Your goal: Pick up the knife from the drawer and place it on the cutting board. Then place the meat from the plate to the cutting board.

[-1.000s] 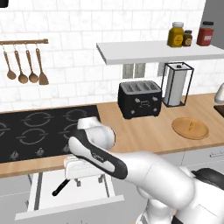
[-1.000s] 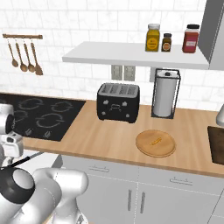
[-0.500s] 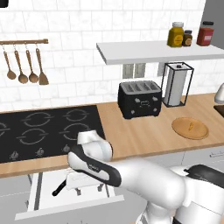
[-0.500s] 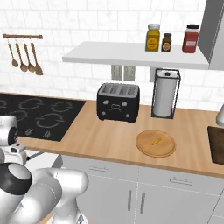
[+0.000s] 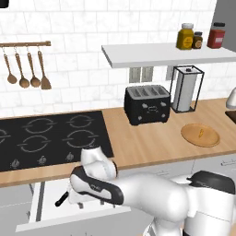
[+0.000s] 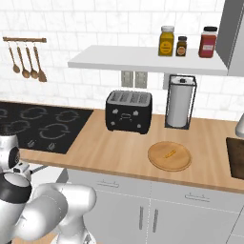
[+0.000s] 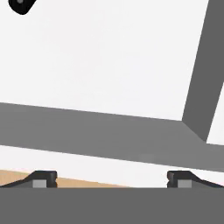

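Knife (image 5: 61, 199): a slim black handle pokes out at the left of the arm's wrist, lying flat on the white floor of the open drawer (image 5: 39, 203); the blade points to the back of the drawer. In the hand view a rounded black end (image 7: 21, 5) sits at the top left corner.
Drawer: pulled out below the cooktop (image 5: 50, 138), white inside with grey walls.
Plate (image 5: 200, 135): round tan disc on the wooden counter (image 5: 152, 143), right of the toaster (image 5: 147, 104), with the tiny orange meat (image 5: 201, 133) lying on it.
Cutting board (image 6: 237, 157): dark slab at the far right edge of the counter, well apart from the drawer.
Arm: folded forward and low, wrist bent down over the drawer.
Gripper (image 7: 111, 178): fingers spread wide, nothing between them, pointing at the drawer's white floor and grey rim.
Change: compared with a second ago the hand has moved toward the drawer's front edge, still above the drawer and off to the side of the knife handle; knife, plate and meat lie as they did.
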